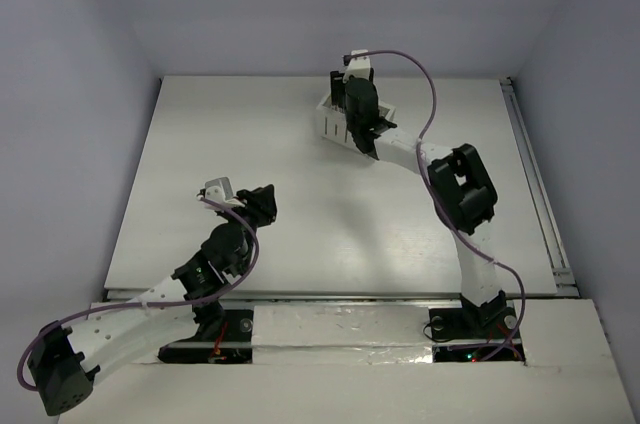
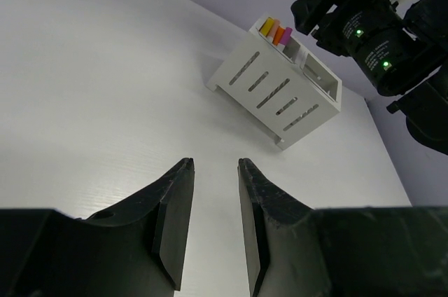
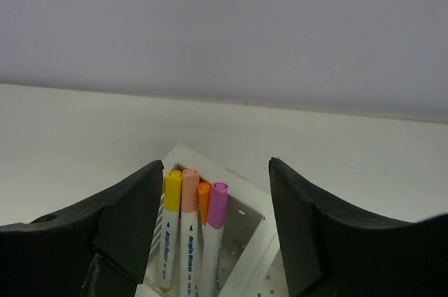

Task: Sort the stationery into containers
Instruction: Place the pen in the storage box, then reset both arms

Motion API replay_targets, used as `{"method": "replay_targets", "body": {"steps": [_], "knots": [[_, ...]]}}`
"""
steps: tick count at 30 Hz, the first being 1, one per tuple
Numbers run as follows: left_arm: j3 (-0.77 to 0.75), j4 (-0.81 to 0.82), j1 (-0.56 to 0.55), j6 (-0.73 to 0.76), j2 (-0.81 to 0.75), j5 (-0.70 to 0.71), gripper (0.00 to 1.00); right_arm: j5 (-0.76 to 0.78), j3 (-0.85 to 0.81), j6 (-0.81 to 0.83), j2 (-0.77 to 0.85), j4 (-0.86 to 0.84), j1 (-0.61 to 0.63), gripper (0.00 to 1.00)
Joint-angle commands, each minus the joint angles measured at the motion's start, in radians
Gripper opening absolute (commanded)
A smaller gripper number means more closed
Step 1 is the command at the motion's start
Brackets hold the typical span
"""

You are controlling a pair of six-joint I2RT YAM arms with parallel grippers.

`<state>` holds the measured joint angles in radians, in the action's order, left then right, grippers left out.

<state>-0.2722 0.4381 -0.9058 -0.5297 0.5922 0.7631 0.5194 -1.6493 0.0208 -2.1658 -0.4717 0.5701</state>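
We logged the box (image 2: pixel 276 90) as plain white, with a row of dark slots striping its side. The pens (image 3: pixel 189 241) had white barrels with black print. Their caps were one yellow cap (image 3: pixel 173 186), one pale pink cap (image 3: pixel 190 186), one orange cap (image 3: pixel 204 195) and one magenta cap (image 3: pixel 218 202). The surface (image 1: pixel 250 144) was white. The left fingers (image 2: pixel 171 220) and right fingers (image 3: pixel 133 220) were matte black. We saw a purple cable (image 1: pixel 436 99) and two green lights (image 2: pixel 359 32).

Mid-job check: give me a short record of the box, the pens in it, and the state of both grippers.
box: white, slotted side, two compartments, far side of table
pens: four, standing caps up in one compartment; caps yellow, peach, orange, magenta
other compartment: no pens visible
left gripper: jaws open, empty, over bare table, short of the box
right gripper: jaws open, empty, above the pens
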Motion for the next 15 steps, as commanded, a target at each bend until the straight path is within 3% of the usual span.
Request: {"method": "replay_targets", "body": {"steps": [1,2,4,8,9,10,11,13,15], "knots": [[-0.004,0.060,0.005,0.002,0.000,-0.002,0.29,-0.013,0.011,-0.019,0.107,-0.064,0.002,0.69],[-0.005,0.062,0.005,0.002,0.001,-0.002,0.29,-0.018,0.016,-0.019,0.118,-0.053,0.002,0.76],[-0.007,0.059,0.005,0.002,0.003,-0.010,0.32,-0.027,0.046,-0.077,0.174,-0.030,0.002,0.79],[-0.028,0.033,0.005,-0.025,0.001,-0.030,0.37,-0.042,0.185,-0.153,0.341,-0.015,0.002,0.76],[-0.038,0.005,0.005,-0.039,-0.003,-0.042,0.39,-0.047,0.228,-0.185,0.432,-0.018,0.002,0.63],[-0.039,-0.005,0.005,-0.056,-0.008,-0.050,0.40,-0.048,0.274,-0.203,0.432,-0.019,0.002,0.63],[-0.038,-0.010,0.005,-0.068,-0.024,-0.059,0.43,-0.048,0.323,-0.219,0.530,-0.022,0.002,0.30],[-0.033,-0.002,0.005,-0.073,-0.046,-0.108,0.50,-0.050,0.463,-0.261,0.637,-0.002,0.002,0.00],[-0.042,-0.021,0.005,-0.073,-0.078,-0.143,0.60,-0.064,0.551,-0.306,0.812,0.022,0.002,0.00]]}}
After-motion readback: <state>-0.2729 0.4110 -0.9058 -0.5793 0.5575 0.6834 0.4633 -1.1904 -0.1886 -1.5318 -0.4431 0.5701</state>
